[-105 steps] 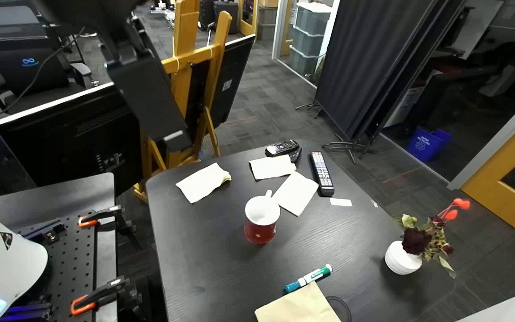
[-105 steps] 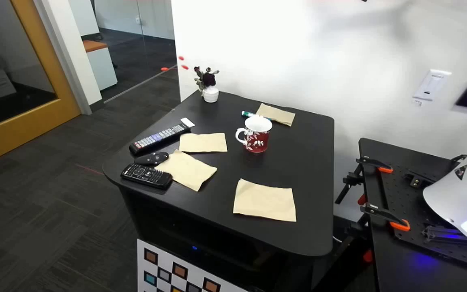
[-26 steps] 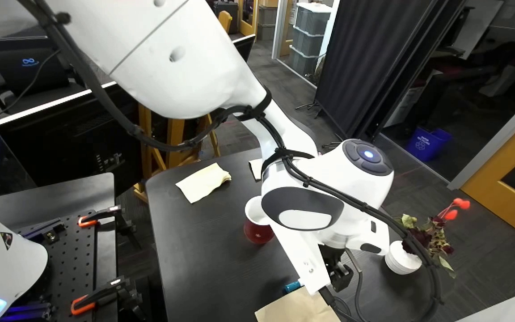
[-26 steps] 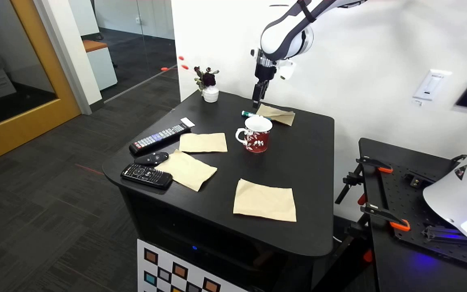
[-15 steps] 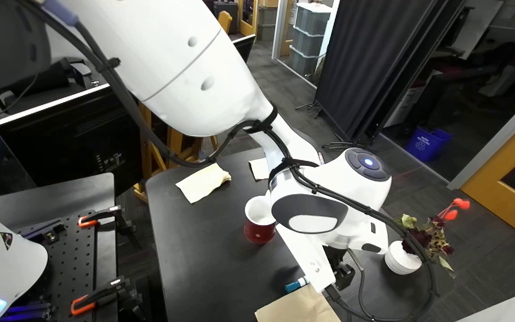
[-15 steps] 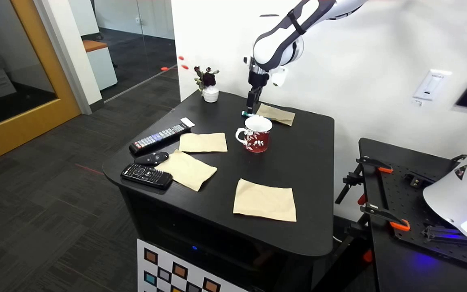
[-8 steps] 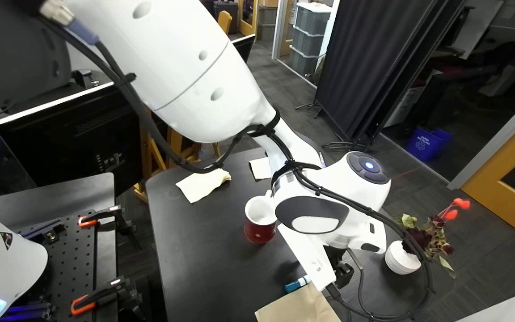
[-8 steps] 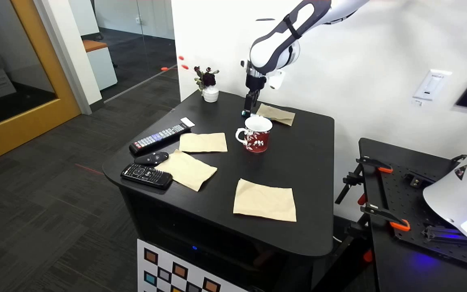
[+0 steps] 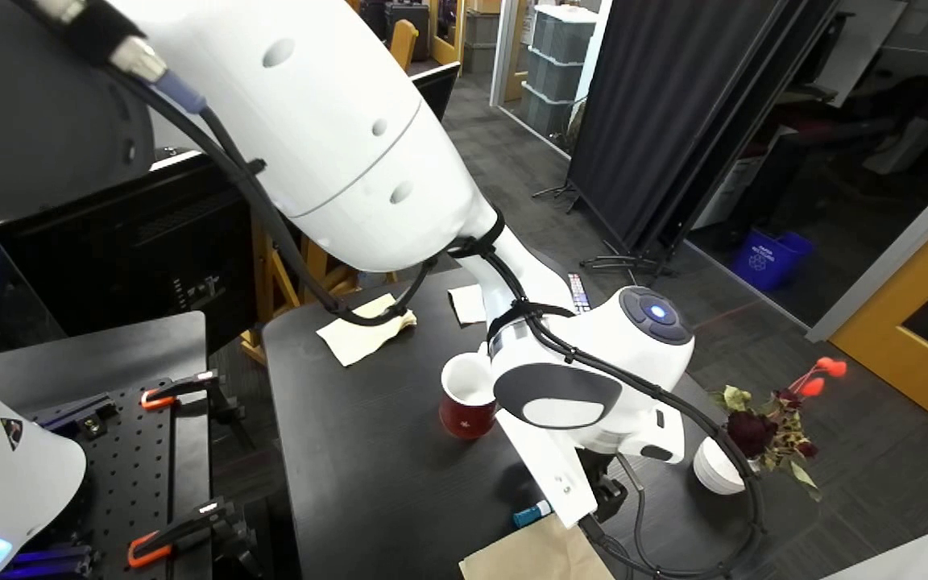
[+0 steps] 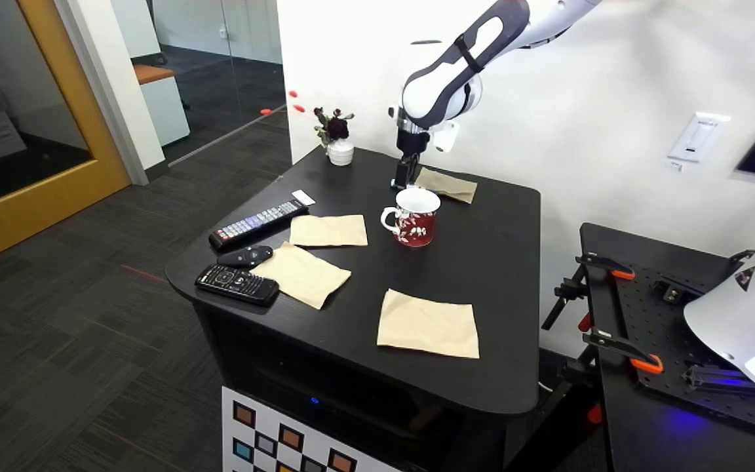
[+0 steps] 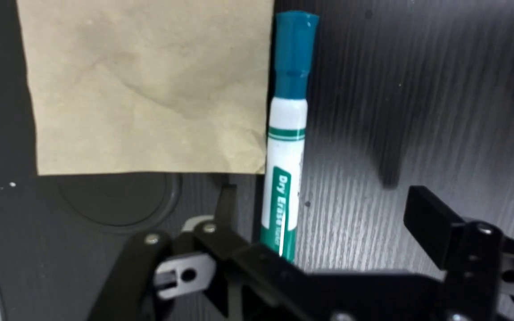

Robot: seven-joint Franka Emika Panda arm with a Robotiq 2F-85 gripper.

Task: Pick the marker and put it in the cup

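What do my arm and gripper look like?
The arm is white, rounded, with dark grey panels, a black cable strapped along it and a blue light on a dark button pad. The gripper is black and angular, with blocky fingers, silver screws and a pale metal piece.

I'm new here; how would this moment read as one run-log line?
Tool: open, near marker | marker: lying on table, ungripped | cup: upright, marker not inside
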